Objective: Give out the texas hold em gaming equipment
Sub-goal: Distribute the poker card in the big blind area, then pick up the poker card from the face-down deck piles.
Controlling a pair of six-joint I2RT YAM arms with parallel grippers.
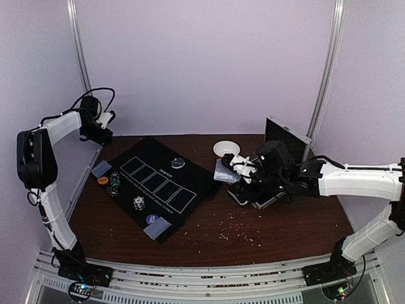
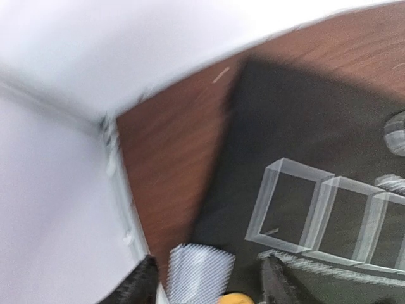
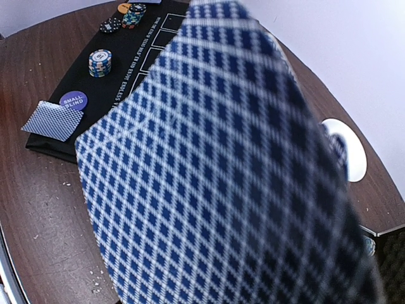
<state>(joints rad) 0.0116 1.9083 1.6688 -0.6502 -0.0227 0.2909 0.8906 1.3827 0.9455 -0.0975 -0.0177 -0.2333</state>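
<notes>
Crumbs (image 1: 237, 235) speckle brown table (image 1: 291, 221); left gripper (image 2: 209, 272) spread, right gripper (image 1: 241, 170) pinching card (image 3: 221, 177).

Robot lab: an enclosed two-arm test cell.
A white left arm (image 1: 54, 209) and right arm (image 1: 354, 180) are bolted to a slotted metal rail (image 1: 202, 278) at the near edge of a brown worktop (image 1: 253, 221). Plain white panels (image 1: 202, 63) close three sides, held by metal posts (image 1: 328, 63). There's a bare circuit board (image 1: 79, 290) with a lit LED by the left base and a loose cable (image 1: 95, 95) at the left wrist. A poker mat (image 1: 190, 177), chips (image 1: 138, 202) and playing cards (image 1: 157, 227) are laid out like props.
</notes>
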